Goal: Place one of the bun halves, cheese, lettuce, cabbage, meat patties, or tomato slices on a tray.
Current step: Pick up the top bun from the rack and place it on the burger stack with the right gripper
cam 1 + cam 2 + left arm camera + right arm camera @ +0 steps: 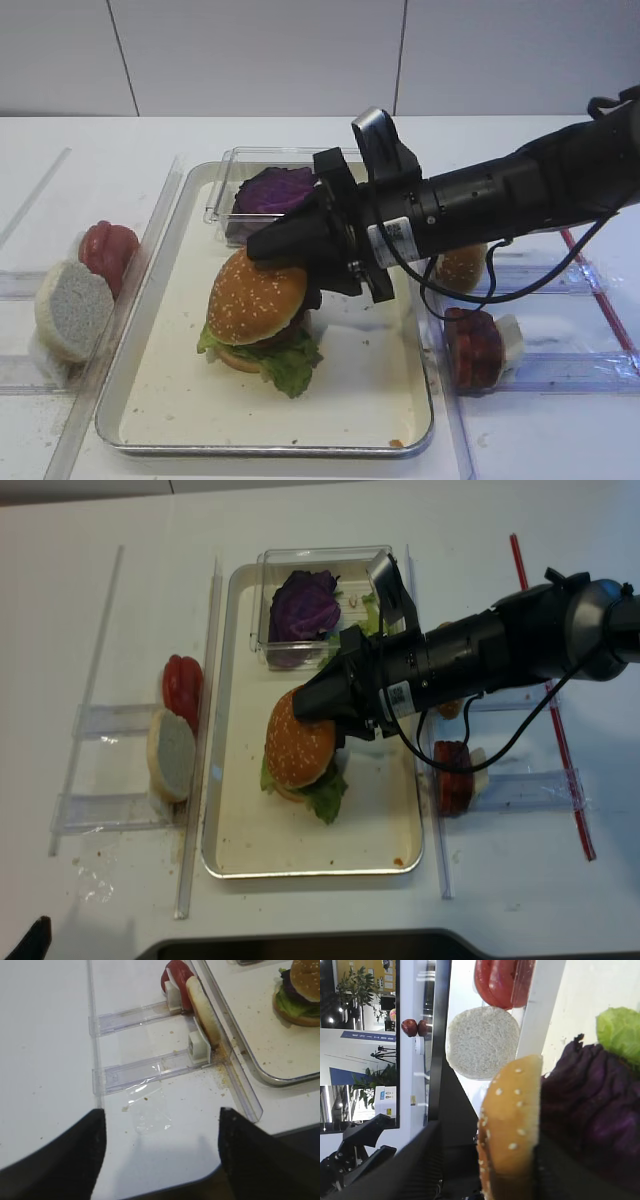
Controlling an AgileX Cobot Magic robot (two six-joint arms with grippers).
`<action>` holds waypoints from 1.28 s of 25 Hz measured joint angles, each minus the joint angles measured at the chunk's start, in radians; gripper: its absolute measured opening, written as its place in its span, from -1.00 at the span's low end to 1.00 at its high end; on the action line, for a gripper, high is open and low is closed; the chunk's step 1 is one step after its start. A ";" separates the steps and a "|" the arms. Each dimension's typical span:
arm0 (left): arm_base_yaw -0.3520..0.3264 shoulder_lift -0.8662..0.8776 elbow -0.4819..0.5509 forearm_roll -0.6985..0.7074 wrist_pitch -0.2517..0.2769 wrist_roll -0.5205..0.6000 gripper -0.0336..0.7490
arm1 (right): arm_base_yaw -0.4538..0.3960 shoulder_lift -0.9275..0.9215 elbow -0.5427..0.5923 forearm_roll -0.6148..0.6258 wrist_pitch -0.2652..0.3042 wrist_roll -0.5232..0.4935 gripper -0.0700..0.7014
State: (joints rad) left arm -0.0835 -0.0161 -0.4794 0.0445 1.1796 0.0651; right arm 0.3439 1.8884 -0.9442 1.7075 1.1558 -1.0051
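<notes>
The right hand reaches across the tray, its dark fingers either side of the sesame bun top; whether they clamp it I cannot tell. The bun top sits on the stacked burger near the tray's middle, over purple cabbage and frilly lettuce. The left hand hovers apart over the white surface left of the tray.
</notes>
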 joint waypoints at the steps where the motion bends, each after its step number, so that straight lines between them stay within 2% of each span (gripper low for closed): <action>1: 0.000 0.000 0.000 0.000 0.000 0.000 0.21 | 0.000 0.000 0.000 0.000 0.000 0.000 0.22; 3: 0.000 0.000 0.000 0.000 0.000 0.000 0.21 | 0.000 0.000 0.000 0.000 0.000 0.000 0.35; 12: 0.000 0.000 0.000 0.000 0.000 0.000 0.21 | -0.002 0.000 0.000 0.000 0.000 -0.002 0.59; 23: 0.000 0.000 0.000 0.000 0.000 0.000 0.21 | -0.035 0.000 0.000 -0.024 0.000 0.019 0.64; 32: 0.000 0.000 0.000 0.000 0.000 0.000 0.21 | -0.035 0.000 0.000 -0.033 0.000 0.056 0.91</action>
State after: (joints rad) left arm -0.0835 -0.0161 -0.4794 0.0445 1.1796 0.0651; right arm 0.3085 1.8884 -0.9442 1.6741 1.1558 -0.9494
